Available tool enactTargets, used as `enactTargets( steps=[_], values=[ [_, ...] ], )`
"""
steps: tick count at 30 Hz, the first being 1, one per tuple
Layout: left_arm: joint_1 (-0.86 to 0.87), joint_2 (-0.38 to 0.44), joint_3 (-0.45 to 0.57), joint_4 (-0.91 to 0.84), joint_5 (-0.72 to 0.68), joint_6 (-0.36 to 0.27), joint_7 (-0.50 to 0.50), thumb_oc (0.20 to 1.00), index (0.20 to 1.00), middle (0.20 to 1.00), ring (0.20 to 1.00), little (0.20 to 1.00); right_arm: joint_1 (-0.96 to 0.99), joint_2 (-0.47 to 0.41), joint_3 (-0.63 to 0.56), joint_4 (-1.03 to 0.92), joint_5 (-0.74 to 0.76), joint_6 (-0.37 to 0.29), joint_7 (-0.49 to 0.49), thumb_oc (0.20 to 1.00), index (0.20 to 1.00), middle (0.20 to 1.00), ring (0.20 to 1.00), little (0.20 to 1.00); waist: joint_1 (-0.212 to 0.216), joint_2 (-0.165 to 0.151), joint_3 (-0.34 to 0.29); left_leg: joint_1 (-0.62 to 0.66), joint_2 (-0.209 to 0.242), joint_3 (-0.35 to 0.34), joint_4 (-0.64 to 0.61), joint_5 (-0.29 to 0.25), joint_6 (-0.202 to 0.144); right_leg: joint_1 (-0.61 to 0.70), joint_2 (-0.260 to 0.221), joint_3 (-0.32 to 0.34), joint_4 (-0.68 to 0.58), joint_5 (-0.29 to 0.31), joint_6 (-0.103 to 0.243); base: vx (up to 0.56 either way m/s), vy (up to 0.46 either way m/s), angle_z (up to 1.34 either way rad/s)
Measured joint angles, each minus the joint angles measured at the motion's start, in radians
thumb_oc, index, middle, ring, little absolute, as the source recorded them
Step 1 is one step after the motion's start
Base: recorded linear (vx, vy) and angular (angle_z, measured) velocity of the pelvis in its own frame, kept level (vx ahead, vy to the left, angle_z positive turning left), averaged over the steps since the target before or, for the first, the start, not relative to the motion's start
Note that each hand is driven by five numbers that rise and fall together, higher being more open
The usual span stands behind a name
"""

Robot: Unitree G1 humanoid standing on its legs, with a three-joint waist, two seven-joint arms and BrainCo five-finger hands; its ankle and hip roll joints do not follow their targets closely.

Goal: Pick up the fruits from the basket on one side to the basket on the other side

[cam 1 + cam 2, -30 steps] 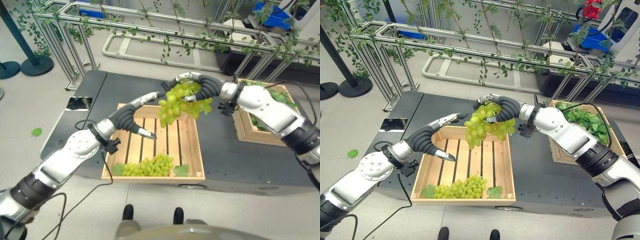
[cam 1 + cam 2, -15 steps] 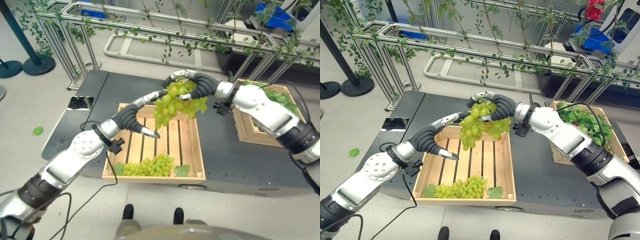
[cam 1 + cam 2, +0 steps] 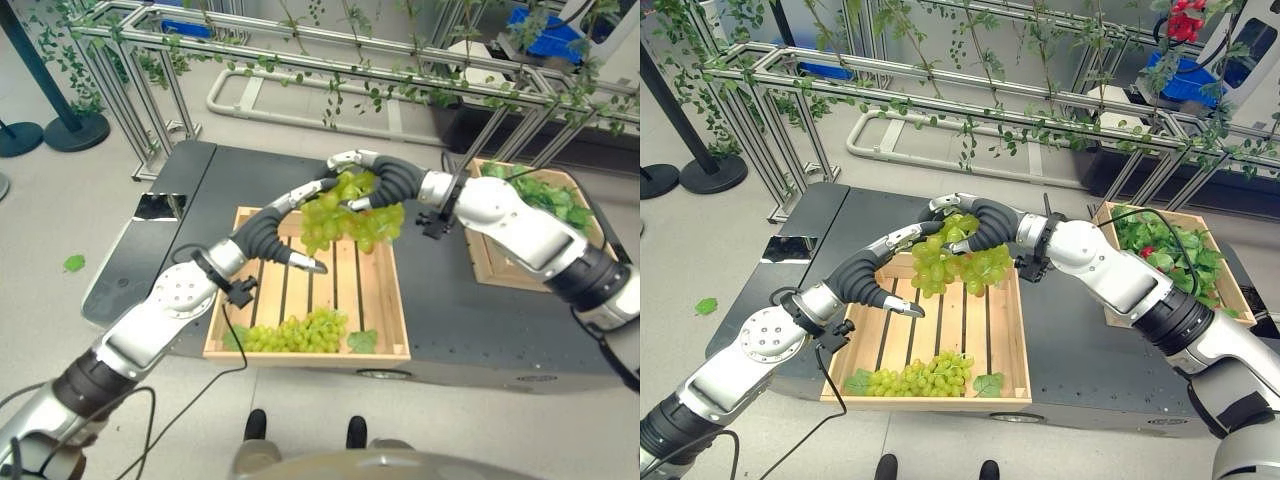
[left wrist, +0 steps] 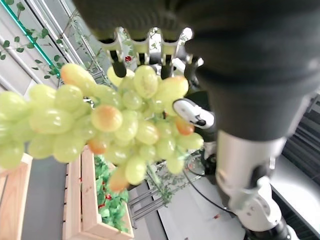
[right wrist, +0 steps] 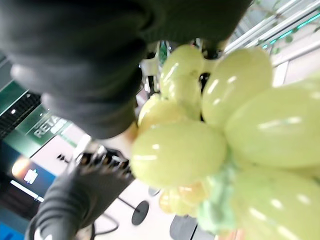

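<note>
While the dark table (image 3: pixel 450 300) carries both crates, the slatted wooden crate (image 3: pixel 377 300) sits in the middle and the leaf-filled crate (image 3: pixel 486 262) stands well apart on the robot's right. Above the far edge of the slatted crate hangs a bunch of green grapes (image 3: pixel 345 212), held in the air by the right hand (image 3: pixel 372 182), whose fingers curl round its top. The left hand (image 3: pixel 285 222) reaches up beside the bunch with fingers straight and thumb spread, at or just under the grapes; whether it touches them I cannot tell. A second grape bunch (image 3: pixel 296 332) lies along the near wall of the slatted crate beside a loose leaf (image 3: pixel 362 341). Judging by this, the step in hand is a transfer between hands or a lowering into the slatted crate. Next the left hand must close round the bunch, or the right must descend and release gently so no grapes tear off.
</note>
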Motion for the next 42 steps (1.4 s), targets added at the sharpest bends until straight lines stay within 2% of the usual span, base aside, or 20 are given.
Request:
enactTargets(
  steps=[7,15,20,25,33,36,42],
  values=[
    [0.024,-0.005,0.005,0.0,-0.001,-0.001,0.0,1.0,1.0,1.0,1.0,1.0,0.0,-0.016,0.0,-0.007,0.0,-0.003,0.0,0.2,0.2,0.2,0.2,0.2,0.0,0.0,0.0,0.0,0.0,-0.001,0.0,0.0,0.0,0.0,0.0,-0.002,0.0,0.0,0.0,0.0,0.0,0.0],
    [0.068,-0.005,0.037,-0.003,-0.003,-0.002,-0.002,1.0,1.0,1.0,1.0,1.0,0.004,-0.098,-0.012,-0.037,0.0,-0.012,0.0,0.2,0.2,0.2,0.2,0.2,-0.001,0.0,0.0,-0.003,0.0,-0.003,0.0,0.0,0.0,0.0,-0.001,-0.005,-0.001,0.0,0.0,0.0,0.0,0.0],
    [0.08,0.005,0.047,-0.003,-0.015,-0.004,-0.007,1.0,1.0,1.0,1.0,1.0,0.035,-0.147,-0.079,-0.029,0.0,-0.017,-0.002,0.2,0.2,0.2,0.2,0.2,-0.001,0.0,0.0,-0.013,-0.001,-0.003,0.003,0.0,0.0,-0.008,-0.001,-0.006,-0.001,0.0,0.0,0.0,0.0,0.0],
    [0.091,0.016,0.048,-0.003,-0.045,-0.005,-0.009,1.0,1.0,1.0,1.0,1.0,0.056,-0.196,-0.086,-0.011,0.0,-0.024,-0.003,0.2,0.2,0.2,0.2,0.2,-0.001,0.0,0.0,-0.016,-0.001,-0.004,0.003,0.0,0.0,-0.011,-0.002,-0.008,-0.001,0.0,0.001,0.0,0.0,0.0],
    [0.091,0.023,0.049,-0.003,-0.05,-0.02,-0.009,1.0,1.0,1.0,1.0,1.0,0.15,-0.23,-0.143,0.006,0.001,-0.026,-0.012,0.2,0.2,0.2,0.2,0.2,-0.003,-0.001,0.004,-0.025,-0.001,-0.005,0.002,0.0,0.0,-0.019,-0.002,-0.01,-0.001,-0.002,0.004,0.0,0.0,0.0],
    [0.097,0.023,0.059,-0.003,-0.05,-0.026,-0.008,1.0,1.0,1.0,1.0,1.0,0.198,-0.236,-0.202,-0.005,0.002,-0.026,-0.013,0.2,0.2,0.2,0.2,0.2,-0.002,-0.004,0.02,-0.032,-0.002,-0.006,0.004,0.0,0.0,-0.025,-0.002,-0.01,-0.001,0.0,0.001,0.0,0.0,0.0],
    [0.105,0.017,0.085,-0.002,-0.047,-0.026,-0.004,1.0,1.0,1.0,1.0,1.0,0.198,-0.236,-0.204,-0.026,0.02,-0.026,-0.011,0.2,0.2,0.2,0.2,0.2,-0.009,-0.003,0.026,-0.032,-0.003,-0.005,0.003,0.0,0.0,-0.026,-0.002,-0.009,-0.005,0.0,0.001,0.0,0.0,0.0]
  ],
)
